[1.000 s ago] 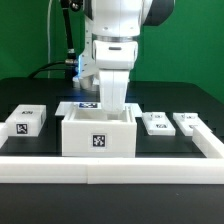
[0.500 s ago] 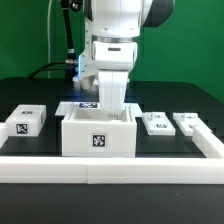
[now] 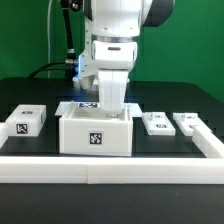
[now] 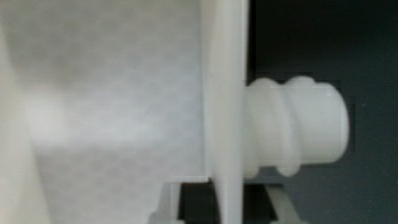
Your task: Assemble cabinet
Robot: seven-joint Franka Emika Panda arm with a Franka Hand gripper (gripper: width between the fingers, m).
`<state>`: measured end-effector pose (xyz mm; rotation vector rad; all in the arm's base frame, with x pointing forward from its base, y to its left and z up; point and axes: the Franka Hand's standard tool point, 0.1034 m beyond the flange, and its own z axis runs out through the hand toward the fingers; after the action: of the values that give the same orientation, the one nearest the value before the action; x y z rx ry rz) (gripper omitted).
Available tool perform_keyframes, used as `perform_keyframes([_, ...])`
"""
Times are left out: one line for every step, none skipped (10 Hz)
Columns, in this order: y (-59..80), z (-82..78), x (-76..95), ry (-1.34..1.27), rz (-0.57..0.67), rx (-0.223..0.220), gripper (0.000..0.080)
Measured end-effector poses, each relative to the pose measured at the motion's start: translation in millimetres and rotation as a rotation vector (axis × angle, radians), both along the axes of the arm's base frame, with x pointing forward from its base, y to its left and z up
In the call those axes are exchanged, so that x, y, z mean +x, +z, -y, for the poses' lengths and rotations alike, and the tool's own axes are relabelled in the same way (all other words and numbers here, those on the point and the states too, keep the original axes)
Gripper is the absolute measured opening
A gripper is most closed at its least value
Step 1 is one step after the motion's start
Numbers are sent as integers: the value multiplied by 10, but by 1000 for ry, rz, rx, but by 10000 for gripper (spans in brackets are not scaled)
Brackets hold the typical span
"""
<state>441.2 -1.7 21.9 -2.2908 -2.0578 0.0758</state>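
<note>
The cabinet (image 3: 96,140), a large open white box with a black-and-white tag on its front, stands mid-table, slightly skewed. My gripper (image 3: 113,110) reaches down into it at its far wall; the fingertips are hidden behind the box's front wall. In the wrist view the gripper (image 4: 226,205) is shut on a thin white wall of the cabinet (image 4: 222,90), which runs between the two dark fingers. A ribbed white round knob (image 4: 294,122) sticks out from that wall's outer side.
A small white block with two tags (image 3: 27,121) lies at the exterior view's left. Two small tagged white pieces (image 3: 156,123) (image 3: 187,122) lie at the right. The marker board (image 3: 82,105) lies behind the cabinet. A white rail (image 3: 110,167) borders the front and right.
The cabinet has shifted slightly toward the exterior view's left and turned a little, with the gripper still on its wall. The other parts have not moved.
</note>
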Motion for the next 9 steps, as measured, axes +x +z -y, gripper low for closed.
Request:
perform_keyframes([1, 1, 2, 0, 1, 0, 40])
perform_keyframes([2, 1, 5, 0, 2, 0, 40])
perform_keyframes([3, 1, 8, 0, 4, 0, 40])
perform_keyframes([3, 1, 10, 0, 4, 0, 40])
perform_keyframes([7, 2, 20, 7, 6, 0, 40])
perform_keyframes([25, 7, 77, 30, 14, -2, 40])
perform_keyframes([34, -11, 156, 37, 16, -2, 40])
perform_keyframes([37, -60, 255, 47, 22, 0, 40])
perform_keyframes([29, -143, 376, 61, 27, 6, 40])
